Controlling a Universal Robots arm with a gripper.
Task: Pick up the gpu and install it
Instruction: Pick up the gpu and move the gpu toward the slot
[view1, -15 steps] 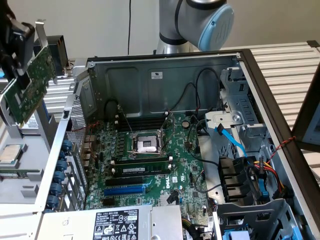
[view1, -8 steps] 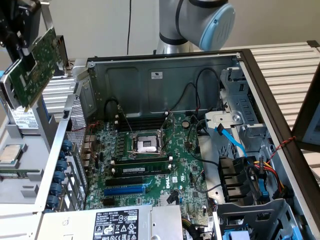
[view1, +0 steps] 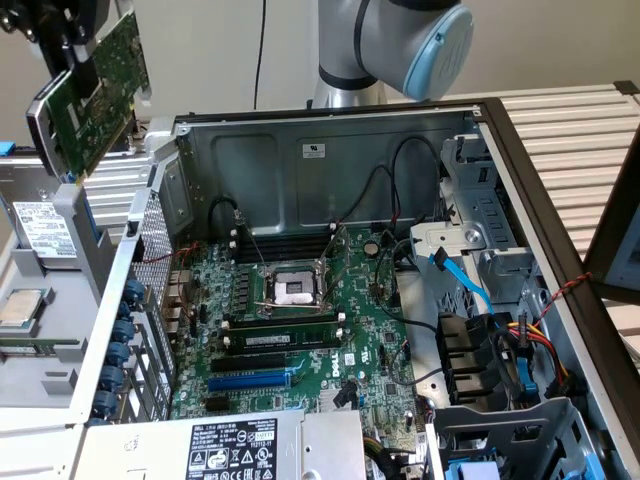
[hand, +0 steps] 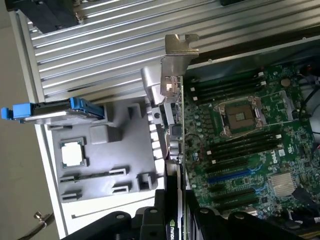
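— Green board, silver bracket: in the exterior view, is that the gpu (view1: 112, 75) high at the exterior view's left?
— Yes. The tool (view1: 85, 72) is clenched on it, jaws partly closed across the card. It holds the card tilted in the air, bracket end higher.
— Where is that against the machine?
— Outside the open computer case (view1: 270, 160), above the grey tray (view1: 70, 345) beside it. The card is well apart from the motherboard (view1: 300, 340) and touches nothing but the tool. The arm (view1: 400, 35), a grey joint with a blue cap, stands behind the case.
— And the wrist view?
— It looks along the card edge-on. Black fingers (hand: 160, 212) pinch the gpu (hand: 176, 132) from both faces, and this view adds a green logo on the shroud between them. The bracket end points away from the tool. On one side of the card lies the motherboard (hand: 240, 145). On the other lies the tray (hand: 125, 150), with a processor (hand: 72, 152) and a blue-railed hard drive (hand: 55, 111).
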